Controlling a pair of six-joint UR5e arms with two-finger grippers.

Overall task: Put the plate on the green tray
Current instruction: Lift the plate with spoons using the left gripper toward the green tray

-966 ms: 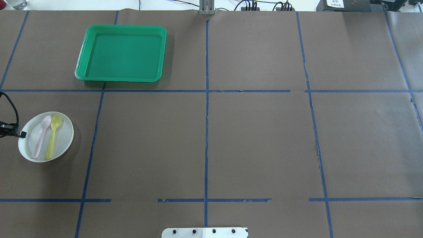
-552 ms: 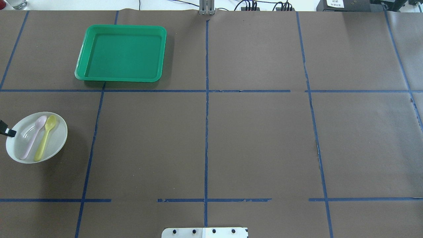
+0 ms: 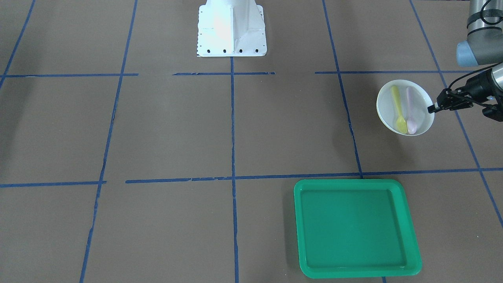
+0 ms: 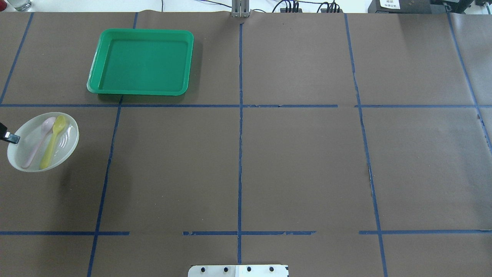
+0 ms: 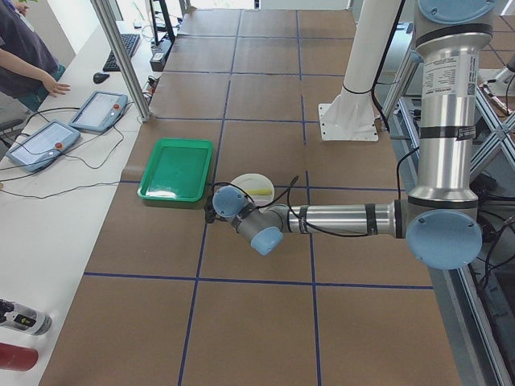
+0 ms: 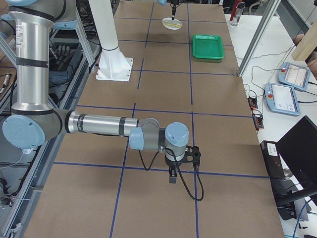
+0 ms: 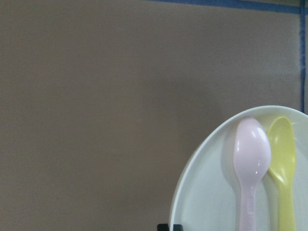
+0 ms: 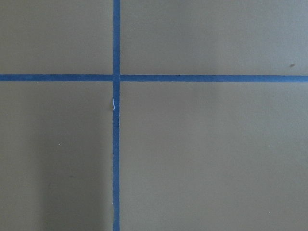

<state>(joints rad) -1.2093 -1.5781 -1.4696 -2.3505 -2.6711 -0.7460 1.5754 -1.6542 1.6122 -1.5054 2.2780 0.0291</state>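
Observation:
The white plate [image 4: 67, 143] carries a yellow spoon [image 4: 54, 140] and a pale pink spoon [image 4: 37, 143]. It hangs tilted a little above the table at the left edge. My left gripper [image 4: 13, 138] is shut on its left rim; this also shows in the front view, gripper [image 3: 432, 109] on plate [image 3: 387, 105]. The left wrist view shows the plate [image 7: 207, 192] and two fingertips [image 7: 169, 227]. The empty green tray [image 4: 142, 63] lies farther away and to the right, and shows in the front view [image 3: 353, 228]. My right gripper [image 6: 172, 179] shows only in the right side view; it is open.
The robot's white base [image 3: 232, 27] stands at the near middle edge. Blue tape lines [image 4: 240, 115] divide the brown table cover. A glass [image 4: 17, 4] stands beyond the far left corner. Teach pendants [image 5: 68, 129] lie on the side bench.
The plate, held by my left gripper, first moved left and then away from the robot, nearer the tray's row. The tray has not moved.

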